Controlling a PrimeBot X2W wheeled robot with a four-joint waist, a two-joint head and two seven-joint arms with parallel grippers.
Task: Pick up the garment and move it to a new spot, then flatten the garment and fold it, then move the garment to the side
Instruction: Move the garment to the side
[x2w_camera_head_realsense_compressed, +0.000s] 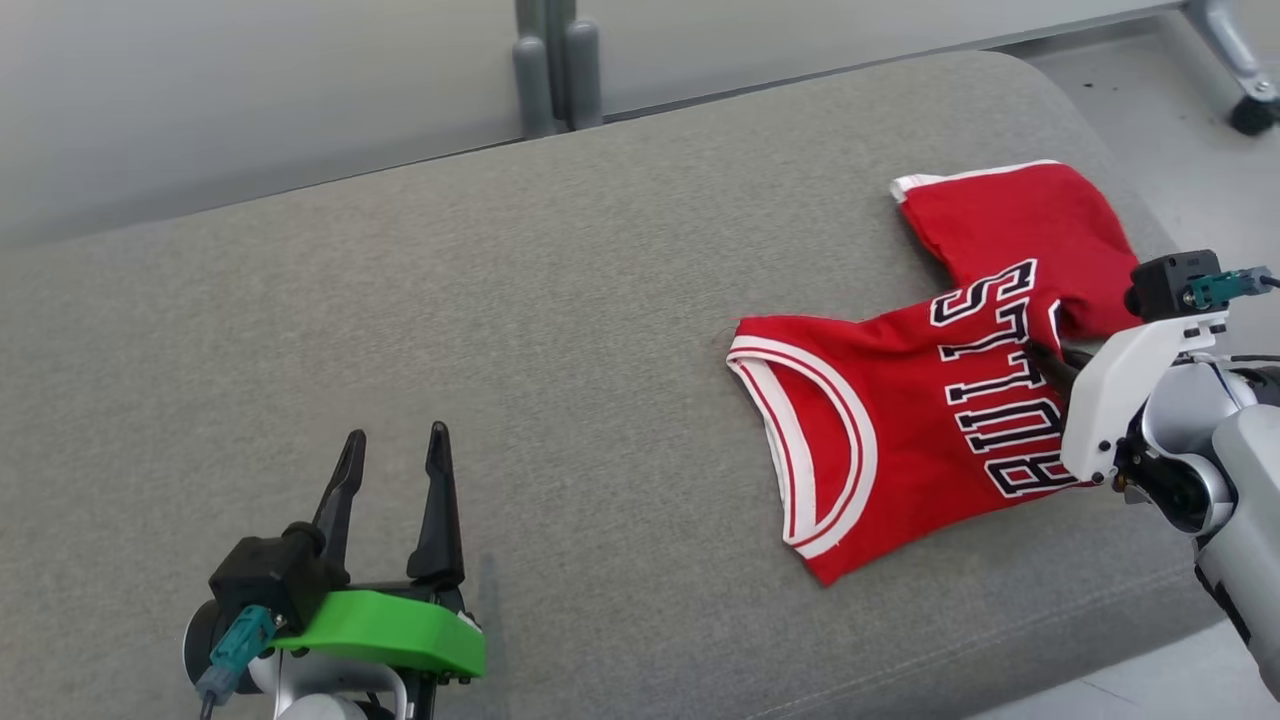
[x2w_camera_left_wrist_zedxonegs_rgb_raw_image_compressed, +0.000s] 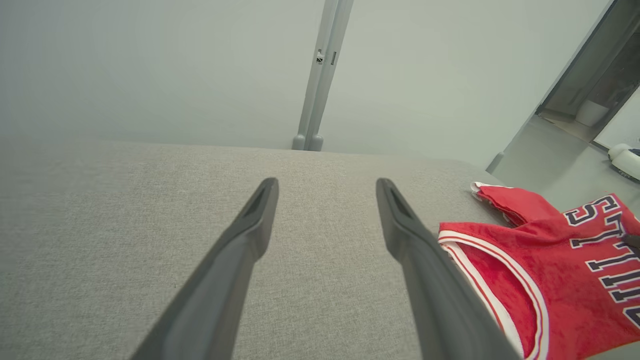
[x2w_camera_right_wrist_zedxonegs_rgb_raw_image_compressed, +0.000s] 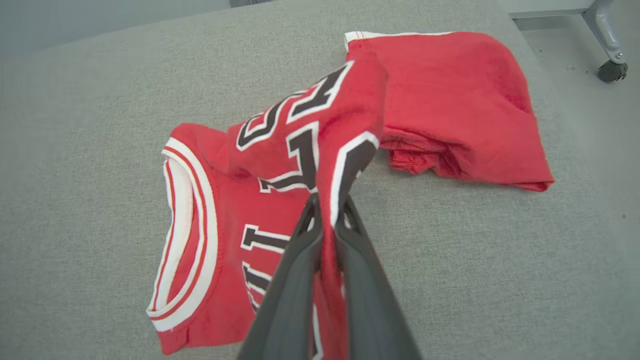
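**A:** How does the right gripper (x2w_camera_right_wrist_zedxonegs_rgb_raw_image_compressed: 327, 205) stand?

**B:** Its two dark fingers are pressed together on a fold of the red jersey (x2w_camera_right_wrist_zedxonegs_rgb_raw_image_compressed: 200, 225), pinched at the black-and-white lettering. The cloth rises in a ridge from the grey bench (x2w_camera_right_wrist_zedxonegs_rgb_raw_image_compressed: 475, 260) up to the tips.

**A:** And the rest of the jersey?

**B:** It lies on the bench's right end. A curved opening with white-and-red trim lies flat on the side toward the bench's middle. The lettered chest runs under the gripper. A bunched red part with a white hem lies toward the bench's far right corner, near the back edge.

**A:** The left gripper (x2w_camera_head_realsense_compressed: 395, 440)?

**B:** Its fingers are spread wide with nothing between them. It is over the bench's bare left-front part, well apart from the jersey. It does not touch the fabric.

**A:** Beyond the bench?

**B:** A grey post (x2w_camera_head_realsense_compressed: 555, 70) stands behind the bench's back edge, about mid-length. A black caster wheel (x2w_camera_head_realsense_compressed: 1252, 112) sits on the floor past the bench's far right corner.
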